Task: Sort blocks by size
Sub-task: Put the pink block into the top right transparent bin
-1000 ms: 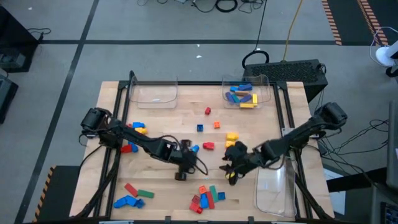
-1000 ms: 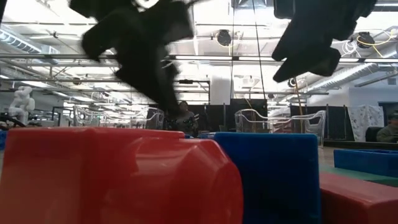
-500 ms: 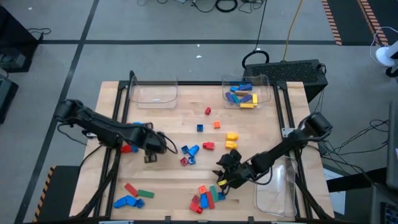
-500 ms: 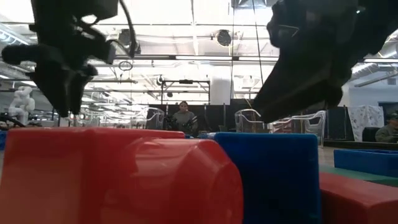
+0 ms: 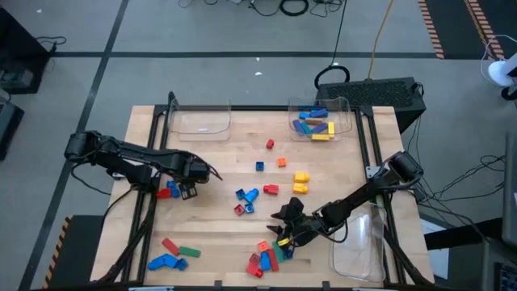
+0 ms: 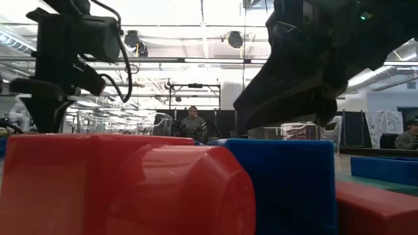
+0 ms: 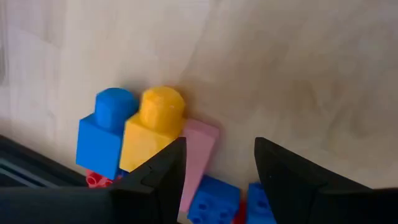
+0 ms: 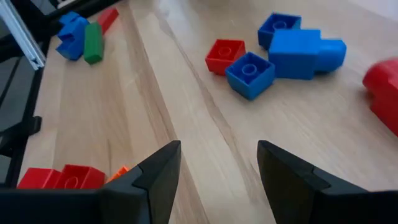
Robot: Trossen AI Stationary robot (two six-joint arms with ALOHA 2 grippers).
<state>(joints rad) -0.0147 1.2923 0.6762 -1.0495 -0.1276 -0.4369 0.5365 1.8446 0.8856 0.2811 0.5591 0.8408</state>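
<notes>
Loose blocks lie scattered on the wooden table [image 5: 226, 153]. My left gripper [image 5: 190, 191] points down, open, over the left cluster. In its wrist view, a blue block [image 7: 104, 135], a yellow block [image 7: 154, 127] and a pink block [image 7: 200, 149] lie beside the open fingers [image 7: 217, 155]. My right gripper [image 5: 280, 230] slants down, open, just behind the near-centre pile [image 5: 265, 255]. Bare wood shows between its fingers [image 8: 217, 158]. Red and blue blocks [image 8: 249, 71] lie farther off.
A clear tray [image 5: 323, 121] at the far right holds blue, yellow and orange blocks. Another clear tray [image 5: 200, 121] sits at the far left, and a third [image 5: 359, 242] at the near right. More blocks [image 5: 171, 255] lie near-left. A person [image 6: 192, 124] sits far behind.
My left gripper has swung from the table's middle toward the left edge, turning as it went, and now stands over the left cluster. My right gripper has sunk and moved toward the near-centre pile. Both have stayed open.
</notes>
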